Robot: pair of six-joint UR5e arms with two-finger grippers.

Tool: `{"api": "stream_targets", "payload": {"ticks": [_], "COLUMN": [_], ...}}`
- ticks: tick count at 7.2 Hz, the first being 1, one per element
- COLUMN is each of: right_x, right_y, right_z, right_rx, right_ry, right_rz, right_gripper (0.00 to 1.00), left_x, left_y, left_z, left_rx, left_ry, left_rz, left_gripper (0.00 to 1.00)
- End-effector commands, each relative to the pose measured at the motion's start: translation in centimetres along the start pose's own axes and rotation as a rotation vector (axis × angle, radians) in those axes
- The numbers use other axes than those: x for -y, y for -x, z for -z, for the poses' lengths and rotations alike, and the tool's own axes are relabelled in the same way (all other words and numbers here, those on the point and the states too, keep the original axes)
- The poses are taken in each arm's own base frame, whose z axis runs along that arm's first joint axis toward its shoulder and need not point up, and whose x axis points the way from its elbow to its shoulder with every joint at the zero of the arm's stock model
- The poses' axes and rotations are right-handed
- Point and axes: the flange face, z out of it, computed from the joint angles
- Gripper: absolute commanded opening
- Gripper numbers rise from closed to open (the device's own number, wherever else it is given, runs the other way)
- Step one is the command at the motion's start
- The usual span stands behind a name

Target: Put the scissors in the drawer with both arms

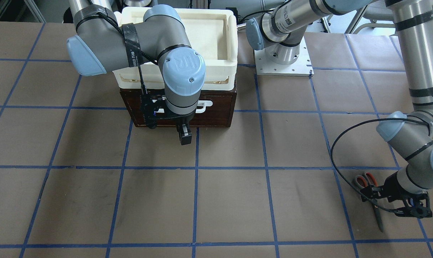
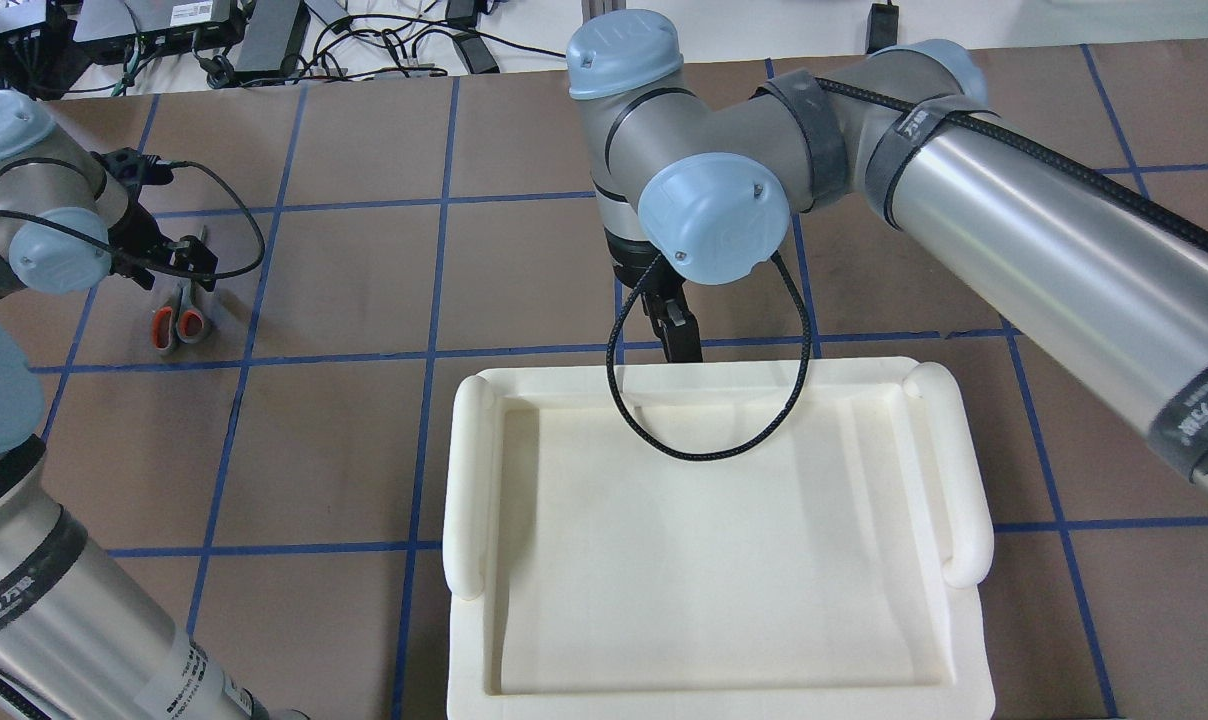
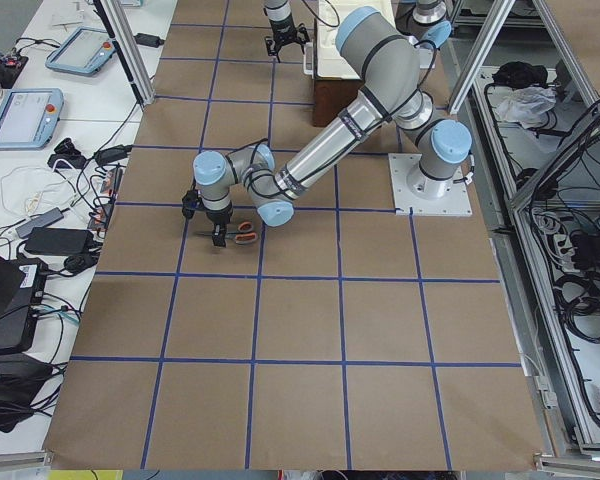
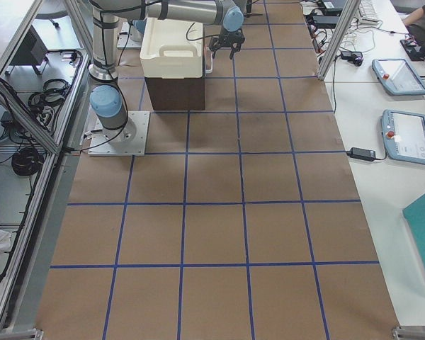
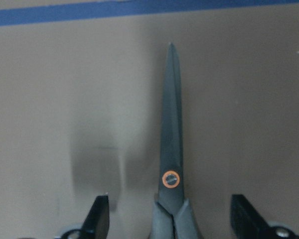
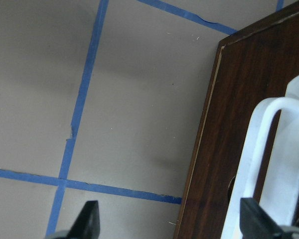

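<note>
At the far left of the overhead view we find the left arm [image 2: 39, 250] bent down over the scissors [image 2: 178, 322]. They lie flat on the counter [image 2: 364, 450], well apart from the drawer. Their grey loops, lined orange, point back toward the robot, and the closed dark blades run away from it beneath the wrist. In the wrist view the left jaws stand wide open. One finger [image 5: 100, 216] sits on each side of the scissors just behind the orange pivot ring, and neither touches the metal. The blade tip stops short of a blue tape line [image 5: 139, 11].

Moving right, we come to the right arm [image 2: 1014, 240], which reaches in over the cream-white tray [image 2: 469, 480] with its wrist aimed down past the tray's far edge. That tray rests on top of the dark brown drawer [image 1: 220, 111], whose front sits closed. Its white bar handle [image 1: 206, 105] shows beside the wrist. The right jaws are also spread apart and hold nothing. One finger [image 6: 88, 219] hangs over bare counter and the other is close by the handle; we cannot tell if it touches.
</note>
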Motion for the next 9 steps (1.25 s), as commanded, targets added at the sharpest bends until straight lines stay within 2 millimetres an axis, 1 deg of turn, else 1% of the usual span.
{"api": "stream_targets", "payload": {"ticks": [1,2,3,6,8,9], "right_x": [-0.1,-0.1,-0.3,-0.4,-0.6,-0.6], "right_y": [-0.3,-0.2,0.0,0.0,0.2,0.2], "right_z": [-0.3,-0.5,-0.9,-1.6,-2.0,-2.0], "right_rx": [-0.031,-0.033,-0.042,-0.074,-0.084,-0.081], "right_ry": [0.014,0.016,0.029,0.033,0.044,0.048], "right_rz": [0.000,0.000,0.000,0.000,-0.001,-0.001], "right_gripper": [1.00,1.00,1.00,1.00,1.00,1.00], "left_x": [0.0,0.0,0.2,0.1,0.1,0.0], "left_y": [0.0,0.0,-0.3,-0.2,0.0,0.1], "left_z": [-0.3,-0.3,-0.4,-0.3,0.1,0.3], "left_rx": [-0.004,-0.005,-0.032,-0.026,-0.023,-0.016], "left_ry": [0.003,0.002,-0.012,-0.010,-0.015,-0.015], "left_rz": [0.002,0.010,0.015,0.012,0.015,0.007], "left_gripper": [0.81,0.81,0.76,0.75,0.71,0.57]}}
